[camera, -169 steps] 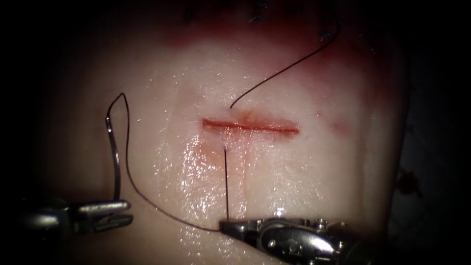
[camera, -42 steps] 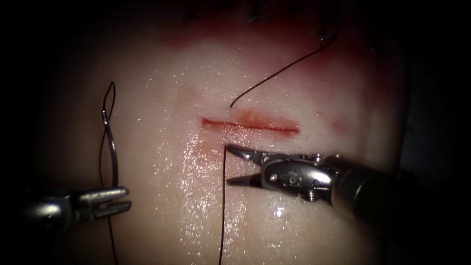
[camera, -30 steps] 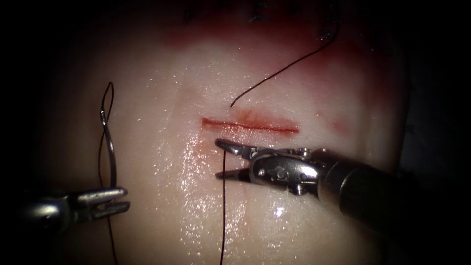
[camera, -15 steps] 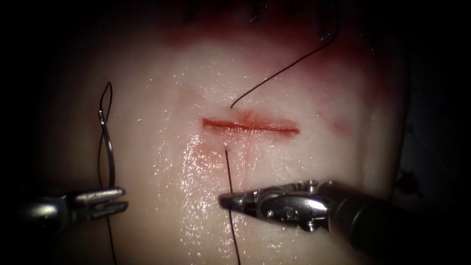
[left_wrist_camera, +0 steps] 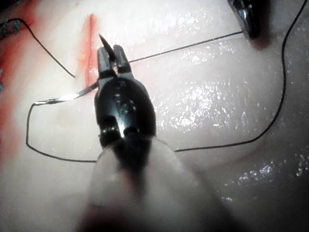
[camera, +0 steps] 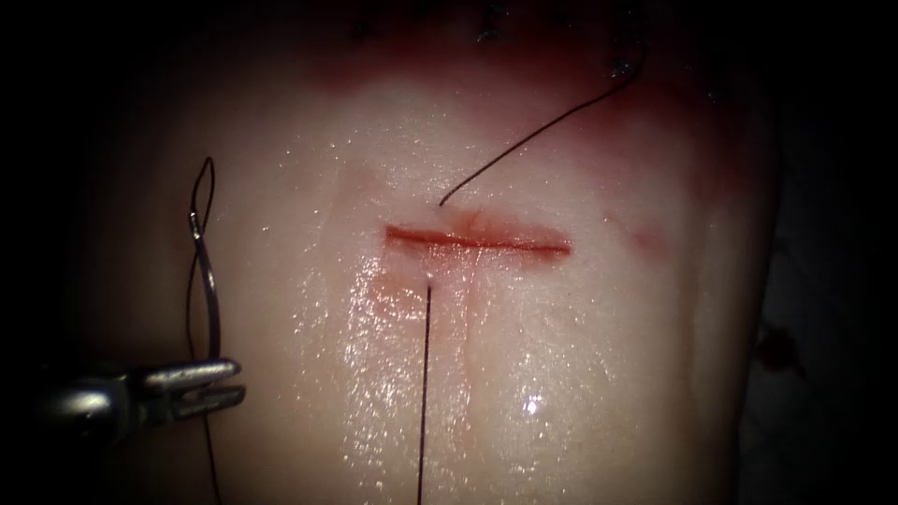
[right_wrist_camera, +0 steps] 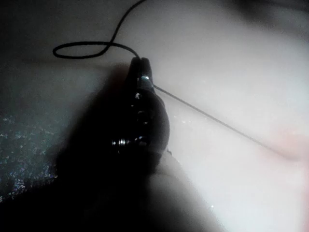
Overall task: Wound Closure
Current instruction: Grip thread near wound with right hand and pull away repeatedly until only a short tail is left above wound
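The cut (camera: 477,241) runs across the tissue (camera: 580,327). Far to its left, my left tool (camera: 241,382) is shut on the curved needle (camera: 213,290) near its point. The needle is out of the tissue, with its thread end uppermost. In the left wrist view the needle (left_wrist_camera: 72,95) crosses the left tool's jaws (left_wrist_camera: 112,50) and its point sticks out beyond them. Thread (camera: 424,393) leaves the tissue just below the cut and runs straight down, taut. In the right wrist view my right tool (right_wrist_camera: 140,65) is shut on this thread (right_wrist_camera: 212,118).
A free tail of thread (camera: 543,131) leaves the tissue just above the cut and curves to the upper right. Red fluid (camera: 393,285) stains the tissue below the cut's left end and along the top. Dark older stitches (camera: 488,33) sit at the top edge.
The right tool let go of the thread, took it again just below the cut, then drew it downward and out of the endoscope view. The left tool and needle stayed put.
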Robot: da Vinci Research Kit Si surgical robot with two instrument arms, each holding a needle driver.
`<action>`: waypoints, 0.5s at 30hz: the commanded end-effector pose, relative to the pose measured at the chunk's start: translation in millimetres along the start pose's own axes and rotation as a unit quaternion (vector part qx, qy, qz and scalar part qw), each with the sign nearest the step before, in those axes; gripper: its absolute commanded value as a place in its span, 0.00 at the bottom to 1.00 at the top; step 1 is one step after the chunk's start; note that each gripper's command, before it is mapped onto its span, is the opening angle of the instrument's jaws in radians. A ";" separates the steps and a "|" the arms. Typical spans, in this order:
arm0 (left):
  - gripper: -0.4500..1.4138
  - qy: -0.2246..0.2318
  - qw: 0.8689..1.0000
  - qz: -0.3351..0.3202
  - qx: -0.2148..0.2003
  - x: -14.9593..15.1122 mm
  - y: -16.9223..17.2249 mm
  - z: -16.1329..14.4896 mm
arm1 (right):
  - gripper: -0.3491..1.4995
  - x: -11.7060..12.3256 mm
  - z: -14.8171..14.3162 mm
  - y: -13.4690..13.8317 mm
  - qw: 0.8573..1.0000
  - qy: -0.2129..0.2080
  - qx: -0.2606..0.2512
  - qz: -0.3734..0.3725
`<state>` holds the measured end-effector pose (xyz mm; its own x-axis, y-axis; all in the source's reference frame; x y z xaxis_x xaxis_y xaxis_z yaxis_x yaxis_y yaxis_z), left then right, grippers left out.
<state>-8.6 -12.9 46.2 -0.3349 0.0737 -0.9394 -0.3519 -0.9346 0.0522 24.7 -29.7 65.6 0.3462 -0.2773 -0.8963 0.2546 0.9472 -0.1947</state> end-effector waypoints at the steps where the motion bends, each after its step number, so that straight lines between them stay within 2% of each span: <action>1: 0.05 0.001 1.000 0.001 0.000 -0.3 0.0 0.8 | 0.00 0.2 1.0 -0.7 1.000 0.002 0.002 0.006; 6: 0.05 0.001 1.000 0.001 0.000 -0.3 0.0 0.7 | 0.00 0.3 1.1 -0.4 1.000 0.002 0.010 0.028; 7: 0.05 0.001 1.000 0.001 0.000 -0.3 0.0 0.7 | 0.49 0.1 0.9 0.4 0.999 0.012 -0.005 0.039; 8: 0.05 0.001 1.000 0.001 0.000 -0.3 0.0 0.7 | 0.49 0.1 0.9 0.4 0.999 0.012 -0.005 0.039; 9: 0.05 0.001 1.000 0.001 0.000 -0.3 0.0 0.7 | 0.86 -0.1 0.4 1.6 0.998 0.004 -0.046 0.048; 11: 0.05 0.001 1.000 0.001 0.000 -0.3 0.0 0.7 | 0.90 -0.8 -1.5 4.7 0.996 0.001 -0.070 0.063; 15: 0.05 0.000 1.000 0.001 0.001 -0.3 0.1 0.7 | 0.91 -2.0 -3.7 8.7 0.994 -0.001 -0.097 0.059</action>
<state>-8.6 -13.0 46.1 -0.3360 0.0735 -0.9390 -0.3528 -0.9342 0.0531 22.1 -19.4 63.4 0.3633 -0.1629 -0.9173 0.0192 0.9857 -0.1674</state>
